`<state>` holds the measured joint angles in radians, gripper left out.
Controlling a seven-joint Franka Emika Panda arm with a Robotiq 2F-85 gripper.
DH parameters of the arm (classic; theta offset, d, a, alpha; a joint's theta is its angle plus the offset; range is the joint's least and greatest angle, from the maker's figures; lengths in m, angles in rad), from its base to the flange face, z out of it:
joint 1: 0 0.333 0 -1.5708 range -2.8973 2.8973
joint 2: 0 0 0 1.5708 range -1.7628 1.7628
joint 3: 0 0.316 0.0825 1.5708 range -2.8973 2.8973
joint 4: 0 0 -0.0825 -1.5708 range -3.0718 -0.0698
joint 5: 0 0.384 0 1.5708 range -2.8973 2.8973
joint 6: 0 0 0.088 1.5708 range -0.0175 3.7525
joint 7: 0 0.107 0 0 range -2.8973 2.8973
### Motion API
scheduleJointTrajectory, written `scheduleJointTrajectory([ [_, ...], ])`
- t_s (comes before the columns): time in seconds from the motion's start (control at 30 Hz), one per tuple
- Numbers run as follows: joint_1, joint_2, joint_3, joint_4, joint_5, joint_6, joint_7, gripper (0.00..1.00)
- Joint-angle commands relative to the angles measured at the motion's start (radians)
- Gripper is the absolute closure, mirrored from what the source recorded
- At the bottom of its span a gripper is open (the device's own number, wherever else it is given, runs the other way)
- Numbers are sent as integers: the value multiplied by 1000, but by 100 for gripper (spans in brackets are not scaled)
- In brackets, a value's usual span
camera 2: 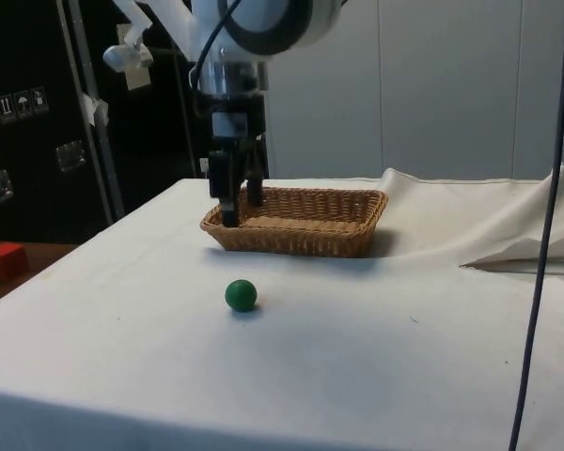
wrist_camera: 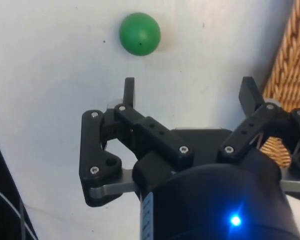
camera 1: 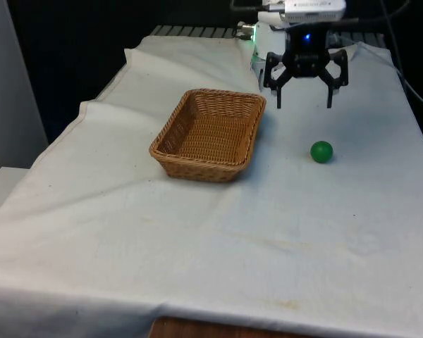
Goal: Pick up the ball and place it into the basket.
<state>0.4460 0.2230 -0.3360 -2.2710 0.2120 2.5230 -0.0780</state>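
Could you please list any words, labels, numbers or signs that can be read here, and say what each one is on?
No text here can be read.
Dark cabinet in the side view: small white symbol stickers, too small to make out.
Basket, ball and white cloth: no writing or labels.

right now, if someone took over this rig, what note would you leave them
Tool: open, holding nothing, hanging above the cloth between the basket and the ball.
Ball: green, resting on the white cloth, untouched, nearer the front camera than the tool and toward the front view's right of the basket.
Basket: wicker, upright on the cloth with nothing in it.
Done: nothing yet beyond the tool being near the ball.
Left: line the tool up over the ball, lower, close on it, lift, carry it over the basket and release.
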Motion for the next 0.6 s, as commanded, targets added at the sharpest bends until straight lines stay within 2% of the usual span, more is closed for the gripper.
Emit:
scheduleJointTrajectory([
  [0.0, -5, 6, 12, -3, 33, 17, -21, 0],
  [0.03, 0, 6, 2, 0, 9, 5, -5, 0],
  [0.07, -6, 11, 13, -4, 41, 21, -26, 0],
  [0.23, -5, 43, 25, -3, 99, 50, -61, 0],
  [0.27, -4, 49, 28, -3, 108, 55, -66, 0],
  [0.3, 0, 49, 16, 0, 85, 39, -53, 0],
  [0.33, -4, 54, 31, -3, 116, 59, -70, 0],
  [0.57, -7, 92, 58, -1, 167, 105, -93, 0],
])
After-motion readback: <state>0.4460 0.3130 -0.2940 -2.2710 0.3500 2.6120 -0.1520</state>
